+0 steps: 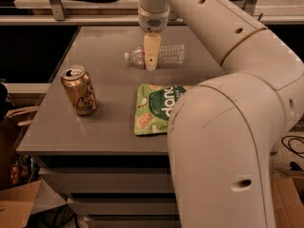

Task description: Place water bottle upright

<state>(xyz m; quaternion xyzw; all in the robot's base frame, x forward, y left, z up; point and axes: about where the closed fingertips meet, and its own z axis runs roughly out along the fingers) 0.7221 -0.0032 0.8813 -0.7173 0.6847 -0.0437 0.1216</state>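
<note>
The gripper [151,59] hangs at upper centre over the water bottle [170,54], which lies on its side on the table [109,127], cap pointing left; whether it grips, I cannot tell.

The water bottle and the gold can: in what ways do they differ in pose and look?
The water bottle lies on its side, cap pointing left in the picture; the gold can stands upright. The water bottle is clear ribbed plastic; the gold can is opaque. The gripper hangs at the water bottle, in front of its middle; the gold can stands apart from it. Both rest on the same table.
</note>
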